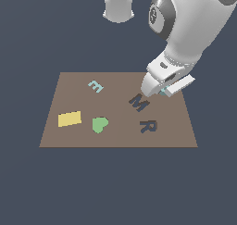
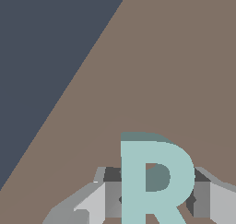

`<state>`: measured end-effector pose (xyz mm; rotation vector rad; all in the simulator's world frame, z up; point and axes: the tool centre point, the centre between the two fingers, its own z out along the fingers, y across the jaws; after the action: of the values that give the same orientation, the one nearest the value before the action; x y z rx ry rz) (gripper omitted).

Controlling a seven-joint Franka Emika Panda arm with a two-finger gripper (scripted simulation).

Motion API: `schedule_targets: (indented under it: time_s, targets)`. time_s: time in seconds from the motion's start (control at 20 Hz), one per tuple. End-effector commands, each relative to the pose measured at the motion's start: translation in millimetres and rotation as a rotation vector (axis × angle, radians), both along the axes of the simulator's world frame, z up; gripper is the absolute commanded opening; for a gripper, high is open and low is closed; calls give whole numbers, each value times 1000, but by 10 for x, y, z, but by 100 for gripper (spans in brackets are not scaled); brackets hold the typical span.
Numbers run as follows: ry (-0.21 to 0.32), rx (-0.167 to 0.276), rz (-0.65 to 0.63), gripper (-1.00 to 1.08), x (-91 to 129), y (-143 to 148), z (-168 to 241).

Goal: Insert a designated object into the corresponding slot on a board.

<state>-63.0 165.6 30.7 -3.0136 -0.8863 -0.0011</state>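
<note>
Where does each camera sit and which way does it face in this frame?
Exterior view: off the arm, raised, looking down at the board with the arm's white links over its far side.
Wrist view: on the wrist, looking down past the gripper, whose fingers flank the teal R.
Shared: the board; the R itself is nearly hidden in the exterior view.
</note>
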Motion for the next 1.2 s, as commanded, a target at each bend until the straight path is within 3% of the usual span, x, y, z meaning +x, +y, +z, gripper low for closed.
schedule_targets:
  time_s: [0.0, 0.6, 1.15]
  targets:
    - [0, 0, 2, -100, 2, -6, -1]
    - [0, 0, 115, -100, 108, -152, 11]
    - [1, 1, 373, -100, 409, -435, 37]
